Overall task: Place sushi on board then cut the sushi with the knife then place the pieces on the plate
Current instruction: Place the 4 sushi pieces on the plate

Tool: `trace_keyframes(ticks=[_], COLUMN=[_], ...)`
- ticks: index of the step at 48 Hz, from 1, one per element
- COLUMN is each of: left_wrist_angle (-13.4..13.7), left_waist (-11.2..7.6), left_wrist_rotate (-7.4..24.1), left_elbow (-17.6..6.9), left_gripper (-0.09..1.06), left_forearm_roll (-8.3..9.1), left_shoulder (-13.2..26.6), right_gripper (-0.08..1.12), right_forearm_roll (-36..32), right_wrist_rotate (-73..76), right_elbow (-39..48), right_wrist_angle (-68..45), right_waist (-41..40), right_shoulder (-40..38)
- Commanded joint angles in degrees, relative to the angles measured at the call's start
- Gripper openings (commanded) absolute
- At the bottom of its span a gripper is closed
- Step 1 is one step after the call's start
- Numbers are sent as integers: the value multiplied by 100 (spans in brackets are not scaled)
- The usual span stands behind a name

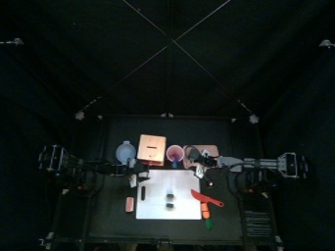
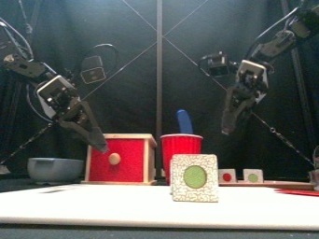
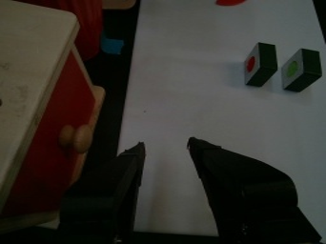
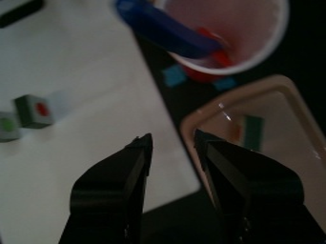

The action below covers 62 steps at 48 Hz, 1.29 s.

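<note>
On the white cutting board [image 1: 170, 218] lie sushi pieces [image 1: 170, 204], cut apart; one stands near the front [image 2: 195, 177], and two more pieces [image 3: 261, 64] lie farther back on the pink plate. A red knife [image 1: 206, 200] rests on the board's right part. The red cup [image 2: 182, 147] holds the blue knife [image 2: 185, 120]. The pink plate [image 4: 268, 119] lies beside the cup. My left gripper [image 3: 166, 145] hangs open above the board's left edge next to the wooden box [image 3: 45, 124]. My right gripper [image 4: 173, 138] hangs open above the board's back right, near the cup [image 4: 223, 33] and the plate.
The wooden box with a red drawer front [image 2: 121, 157] stands at the back left, and a blue-grey bowl [image 2: 55, 169] sits left of it. A small red thing [image 1: 128, 204] lies on the table left of the board.
</note>
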Motion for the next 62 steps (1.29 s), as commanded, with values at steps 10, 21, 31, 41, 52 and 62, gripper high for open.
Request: trace_keyframes(ticks=[10,21,31,41,52,62], left_wrist_angle=[-18,-26,-26,-26,-26,-26], left_waist=[18,18,26,9,0,0], left_wrist_rotate=[-9,-9,0,-9,-9,0], left_elbow=[-123,-123,-114,-88,-70,-62], left_gripper=[80,80,80,80,80,80], left_forearm_roll=[-26,-26,-26,-26,-26,-26], left_shoulder=[-18,-18,-18,-9,-9,9], right_gripper=[78,79,79,79,79,69], right_forearm_roll=[316,492,580,527,519,343], right_wrist_rotate=[0,-9,-26,-26,-44,-26], right_elbow=[-879,-1441,-1723,-1890,-2048,-2136], right_wrist_angle=[-299,-211,-229,-211,-229,-193], right_waist=[1187,1635,1731,1714,1714,1723], right_shoulder=[1099,1811,2241,2522,2865,3041])
